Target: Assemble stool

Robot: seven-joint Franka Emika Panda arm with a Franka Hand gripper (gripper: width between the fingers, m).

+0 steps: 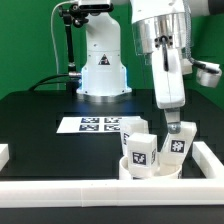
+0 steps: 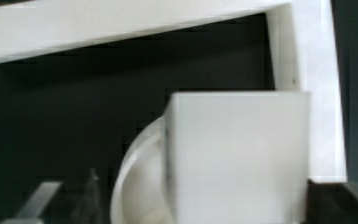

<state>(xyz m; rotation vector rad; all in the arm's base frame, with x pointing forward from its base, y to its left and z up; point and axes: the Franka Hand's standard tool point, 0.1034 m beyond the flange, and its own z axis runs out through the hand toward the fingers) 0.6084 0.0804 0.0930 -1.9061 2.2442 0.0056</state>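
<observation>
The gripper (image 1: 176,126) is sitting open over a leg (image 1: 177,146) standing on the seat (image 1: 150,168), close beside the white bars (image 1: 213,158).

The white round seat (image 1: 150,166) lies flat on the black desk (image 1: 50,115). Three chunky white legs stand on it, each showing a black-and-white tag: one (image 1: 140,152) just right of the exterior view's middle, the others (image 1: 177,141) just beside it.
</observation>
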